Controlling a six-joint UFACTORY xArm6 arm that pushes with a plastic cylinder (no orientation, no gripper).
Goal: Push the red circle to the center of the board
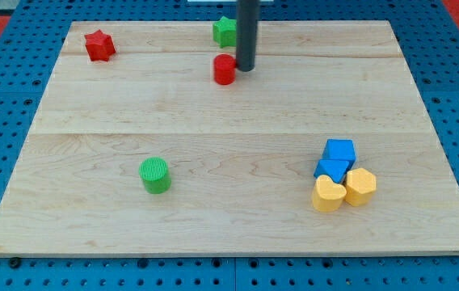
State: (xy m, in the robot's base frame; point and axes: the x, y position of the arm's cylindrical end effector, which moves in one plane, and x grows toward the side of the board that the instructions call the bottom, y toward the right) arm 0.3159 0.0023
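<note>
You are seeing the red circle (225, 69) sitting near the board's (229, 234) top edge, well short of center. My tip (245, 68) is touching its right side; no fingers exist. Most pushing is remaining.

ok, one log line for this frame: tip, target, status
my tip: touching red circle on the view's right side | red circle: near the view's top, by green star | status: not yet centred
</note>
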